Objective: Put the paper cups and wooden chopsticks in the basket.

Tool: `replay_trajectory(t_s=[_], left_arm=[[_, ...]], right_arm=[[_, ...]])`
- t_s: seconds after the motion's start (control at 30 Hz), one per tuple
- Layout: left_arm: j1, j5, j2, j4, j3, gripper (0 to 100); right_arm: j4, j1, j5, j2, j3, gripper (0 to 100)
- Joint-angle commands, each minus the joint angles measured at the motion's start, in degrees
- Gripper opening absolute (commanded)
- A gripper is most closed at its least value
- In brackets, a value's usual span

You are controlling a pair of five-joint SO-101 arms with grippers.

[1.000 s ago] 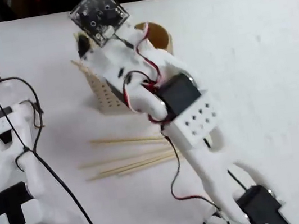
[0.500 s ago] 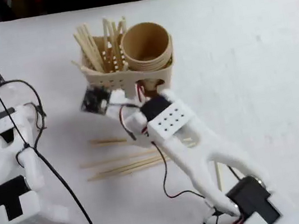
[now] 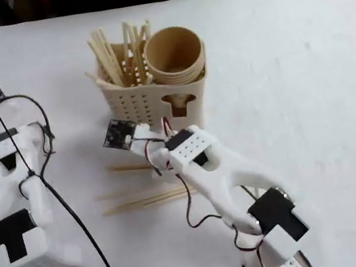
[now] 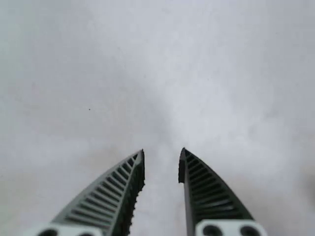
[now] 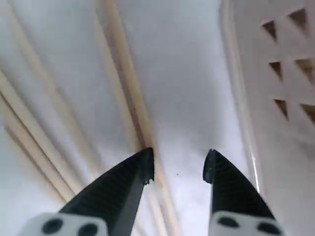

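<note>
Basket [image 3: 140, 105], far centre: holds paper cups [image 3: 174, 56]. Loose chopsticks [image 3: 141, 201] lie nearer, below right gripper [image 5: 177, 167], fingers spread. Left gripper [image 4: 161, 160]: likewise spread.

basket [image 3: 153, 103] far-centre on bench [image 3: 306, 86], paper cups [image 3: 174, 53] in its right half, chopsticks [image 3: 117, 51] in its left; loose chopsticks [image 3: 141, 199] on bench near of it, right tool [image 5: 177, 167] over them, beside basket.

One basket [image 3: 134, 103]. One nested stack of paper cups [image 3: 174, 53] inside; number unclear. Roughly ten upright chopsticks [image 3: 115, 55] alongside. About four loose chopsticks [image 3: 138, 203] beneath the right gripper [image 5: 177, 164].
</note>
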Motion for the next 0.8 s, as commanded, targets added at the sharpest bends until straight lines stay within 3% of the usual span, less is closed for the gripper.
replay_trajectory(t_s=[0.0,0.2,0.5,0.7,0.77], left_arm=[[0.75,0.53,-0.22,-0.53,-2.46,13],[0.84,0.53,-0.22,-0.53,-2.37,13],[0.84,0.53,-0.22,-0.53,-2.29,13],[0.84,0.53,-0.22,-0.53,-2.29,13],[0.84,0.53,-0.22,-0.53,-2.29,13]], right_arm=[[-0.4,-0.4,0.7,0.84,-0.26,15.1],[0.84,-0.57,0.79,0.84,-0.18,2.6],[4.88,-0.92,5.19,-2.42,2.73,15.6],[5.23,-1.1,5.45,-2.15,2.64,14.7],[5.23,-1.1,5.27,-2.15,2.64,8.4]])
